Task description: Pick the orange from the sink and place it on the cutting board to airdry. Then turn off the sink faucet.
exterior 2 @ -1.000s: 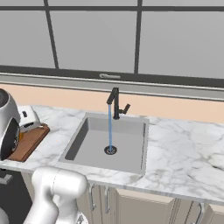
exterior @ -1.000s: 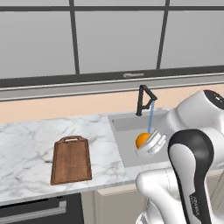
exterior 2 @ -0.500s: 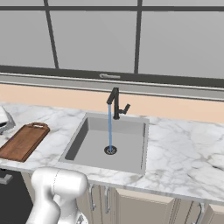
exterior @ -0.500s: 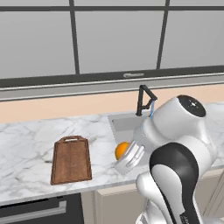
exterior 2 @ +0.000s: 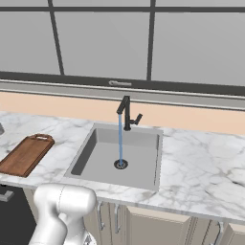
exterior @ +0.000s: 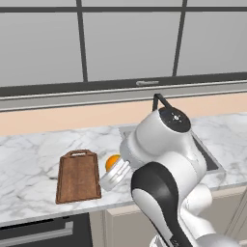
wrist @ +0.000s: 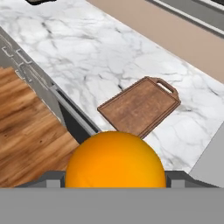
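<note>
A white marble countertop (exterior: 29, 154) runs under the window; in the left base view the orange (exterior: 112, 162) hangs in the gripper (exterior: 114, 172) just right of the cutting board (exterior: 77, 176), whose long axis runs front to back. In the right base view the sink faucet (exterior 2: 126, 112) runs into the sink (exterior 2: 143, 162); in the hand view the jaws pinch the orange (wrist: 114, 162), with the board (wrist: 140, 106) ahead.

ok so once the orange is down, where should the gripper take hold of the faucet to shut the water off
Grip the small side lever, not the upright post. It sticks out from the sink faucet toward the right of the right base view, over the back rim of the sink, so coming from the front with a finger on each side looks best. Water is running just left of it.
</note>
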